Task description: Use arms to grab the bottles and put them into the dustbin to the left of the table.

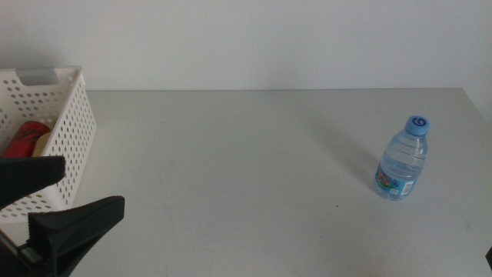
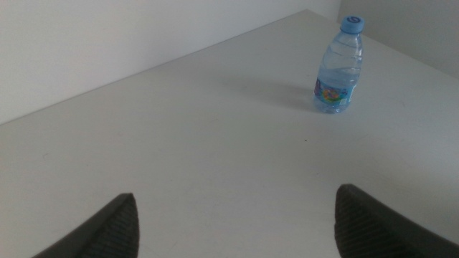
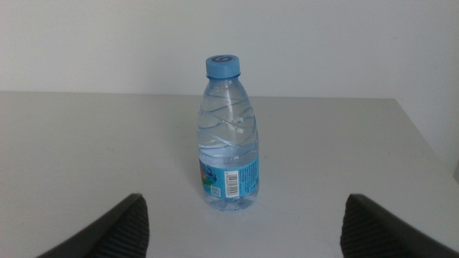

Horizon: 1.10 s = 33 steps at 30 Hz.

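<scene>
A small clear water bottle (image 1: pixel 402 161) with a blue cap stands upright on the right side of the grey table (image 1: pixel 231 154). My right gripper (image 3: pixel 244 199) is open, and the bottle (image 3: pixel 228 136) stands just beyond its jaws, centred between them. My left gripper (image 1: pixel 92 185) is open and empty at the front left, beside the white perforated dustbin (image 1: pixel 69 146). In the left wrist view the gripper (image 2: pixel 237 201) faces the far-off bottle (image 2: pixel 337 68). A red can (image 1: pixel 27 135) lies in the dustbin, with a patch of yellow beside it, mostly hidden.
A plain white wall runs behind the table. The table's right edge lies close to the water bottle. The dustbin stands at the table's left edge.
</scene>
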Available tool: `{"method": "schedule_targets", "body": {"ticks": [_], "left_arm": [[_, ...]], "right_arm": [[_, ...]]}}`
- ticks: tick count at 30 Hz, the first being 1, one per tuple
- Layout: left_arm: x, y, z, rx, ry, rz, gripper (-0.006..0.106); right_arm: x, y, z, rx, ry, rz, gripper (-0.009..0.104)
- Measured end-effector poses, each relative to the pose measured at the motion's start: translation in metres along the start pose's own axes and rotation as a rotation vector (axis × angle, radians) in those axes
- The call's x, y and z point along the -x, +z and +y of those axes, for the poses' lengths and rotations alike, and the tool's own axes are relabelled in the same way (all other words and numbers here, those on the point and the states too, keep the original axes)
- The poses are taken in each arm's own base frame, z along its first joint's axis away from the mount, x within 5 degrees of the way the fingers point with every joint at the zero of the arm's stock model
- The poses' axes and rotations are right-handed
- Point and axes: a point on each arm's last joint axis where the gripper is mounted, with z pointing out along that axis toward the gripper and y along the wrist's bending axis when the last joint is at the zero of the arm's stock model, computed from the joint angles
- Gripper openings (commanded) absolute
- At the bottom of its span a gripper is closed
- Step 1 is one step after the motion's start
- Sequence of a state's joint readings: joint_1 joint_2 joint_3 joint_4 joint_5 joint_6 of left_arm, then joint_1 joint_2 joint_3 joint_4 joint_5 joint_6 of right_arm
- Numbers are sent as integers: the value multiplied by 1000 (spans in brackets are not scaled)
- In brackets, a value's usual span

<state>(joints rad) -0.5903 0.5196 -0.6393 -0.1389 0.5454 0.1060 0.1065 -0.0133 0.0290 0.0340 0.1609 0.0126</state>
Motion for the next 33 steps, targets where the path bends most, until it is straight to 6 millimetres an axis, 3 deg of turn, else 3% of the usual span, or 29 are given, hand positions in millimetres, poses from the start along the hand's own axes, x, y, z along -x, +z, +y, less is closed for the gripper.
{"method": "schedule_targets", "body": {"ticks": [9, 17, 28, 33], "left_arm": [[0, 0, 0, 0, 0, 0, 94], [0, 0, 0, 0, 0, 0, 94], [0, 0, 0, 0, 0, 0, 94], [0, 0, 0, 0, 0, 0, 94]], "right_arm": [[7, 7, 0, -5, -55, -36, 94], [10, 39, 2, 22, -57, 4, 94], [-9, 77, 6, 67, -30, 115, 94], [-8, 88, 7, 83, -16, 49, 94]]}}
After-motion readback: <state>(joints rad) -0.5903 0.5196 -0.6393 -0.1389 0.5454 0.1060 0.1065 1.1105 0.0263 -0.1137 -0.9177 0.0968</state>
